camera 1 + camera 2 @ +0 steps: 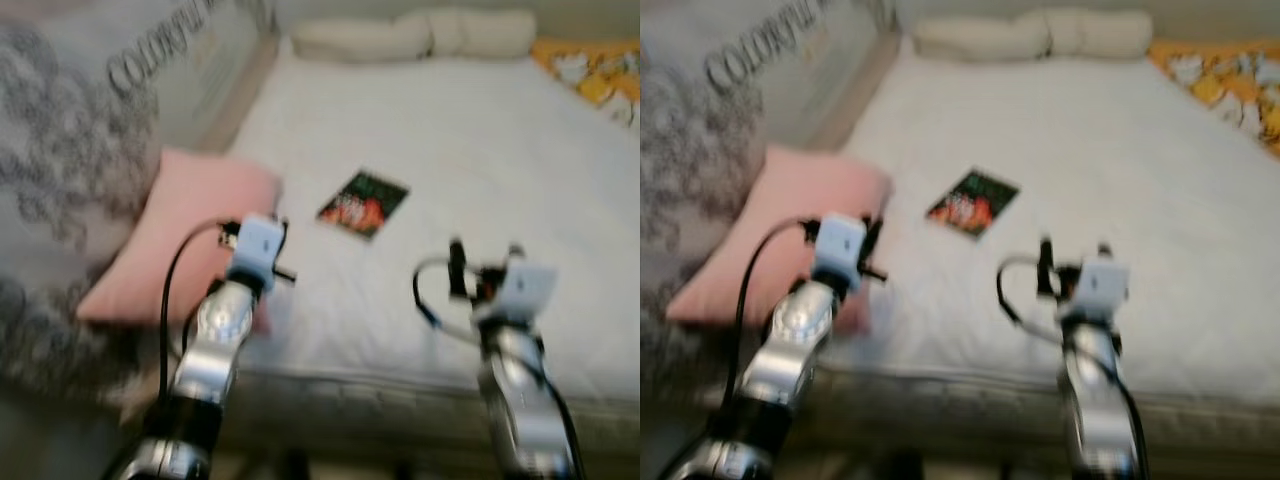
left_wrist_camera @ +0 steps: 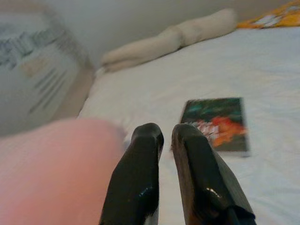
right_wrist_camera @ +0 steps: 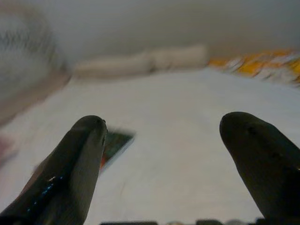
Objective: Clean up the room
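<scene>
Bed (image 1: pixel 480 140), white sheet: one dark book (image 1: pixel 363 203) with a red-and-green cover lay flat toward the left half, well short of the cream bolsters (image 1: pixel 415 34) along the head edge; a pink pillow (image 1: pixel 175 230) lay at the left edge. Left pincer (image 2: pixel 161 136) — fingers nearly together, gripping nothing — hung over the near edge beside the pillow, the book just beyond. Right pincer (image 3: pixel 161 129) — fingers spread wide, empty — was held over the near edge.

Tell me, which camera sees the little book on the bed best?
The left wrist view: the book is close and large beyond the left gripper. Both eye views show it small and blurred; the right wrist view catches just a corner.
</scene>
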Controlling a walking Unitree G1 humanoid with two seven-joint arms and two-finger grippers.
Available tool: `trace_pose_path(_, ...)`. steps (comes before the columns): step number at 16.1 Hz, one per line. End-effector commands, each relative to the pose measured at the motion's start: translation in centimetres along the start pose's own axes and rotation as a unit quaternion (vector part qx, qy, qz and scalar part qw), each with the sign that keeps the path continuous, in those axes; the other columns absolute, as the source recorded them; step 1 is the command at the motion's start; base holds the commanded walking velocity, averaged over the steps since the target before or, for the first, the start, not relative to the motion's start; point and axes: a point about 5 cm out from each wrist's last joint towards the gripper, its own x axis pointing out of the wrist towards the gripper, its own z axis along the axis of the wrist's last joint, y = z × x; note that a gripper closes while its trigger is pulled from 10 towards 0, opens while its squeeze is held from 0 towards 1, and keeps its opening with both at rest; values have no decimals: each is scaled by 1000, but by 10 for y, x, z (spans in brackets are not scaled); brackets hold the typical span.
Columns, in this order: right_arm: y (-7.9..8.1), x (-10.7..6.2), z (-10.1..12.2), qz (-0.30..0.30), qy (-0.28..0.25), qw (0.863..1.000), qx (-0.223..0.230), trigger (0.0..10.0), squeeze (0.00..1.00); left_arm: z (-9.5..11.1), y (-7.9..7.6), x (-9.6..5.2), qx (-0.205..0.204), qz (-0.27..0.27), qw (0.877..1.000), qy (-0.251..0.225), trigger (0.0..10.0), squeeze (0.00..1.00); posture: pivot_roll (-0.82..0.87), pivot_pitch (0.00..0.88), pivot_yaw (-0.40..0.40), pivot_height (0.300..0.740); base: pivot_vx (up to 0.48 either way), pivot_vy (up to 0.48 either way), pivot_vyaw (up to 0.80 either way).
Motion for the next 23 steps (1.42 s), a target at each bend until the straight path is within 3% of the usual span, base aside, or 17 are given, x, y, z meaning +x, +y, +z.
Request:
trace_pose_path(1, -5, -4, -7, -14, 14, 1000, 7, 10000, 0, 8, -2, 3, 13, -7, 1000, -5, 10000, 1000, -131, 0, 70, 740, 0, 0, 0)
trace_pose_path(6, -5, -2, -7, -17, 13, 1000, 13, 10000, 0, 3, -8, 1, 12, -14, 1000, 17, 10000, 1000, -128, 0, 67, 740, 0, 0, 0)
trace_pose_path(10, 0, -3, -8, -5, 17, 999, 28, 10000, 0, -16, 10, -3, -101, 56, 990, 78, 10000, 1000, -125, 0, 64, 740, 0, 0, 0)
trace_pose_path(12, 0, -6, -8, 5, 10, 999, 41, 10000, 0, -9, 13, -1, -77, 75, 992, 62, 10000, 1000, -117, 0, 61, 740, 0, 0, 0)
trace_pose_path(16, 1, -6, -11, 6, 23, 1000, 3, 10000, 0, -28, 26, -5, -131, 151, 971, 132, 10000, 1000, -120, 0, 58, 740, 0, 0, 0)
trace_pose_path(18, 0, -5, -13, 0, 28, 1000, 6, 10000, 0, -25, 24, -4, -101, 144, 977, 121, 10000, 1000, -118, 0, 55, 740, 0, 0, 0)
trace_pose_path(19, -5, -6, -11, -12, 18, 1000, 15, 10000, 1000, -26, 24, -3, -105, 146, 976, 126, 10000, 1000, -120, 0, 56, 740, 0, 0, 0)
trace_pose_path(23, -5, -6, -13, -2, 21, 999, 30, 10000, 1000, -19, 19, 1, -88, 117, 984, 103, 10000, 1000, -120, 0, 53, 740, 0, 0, 0)
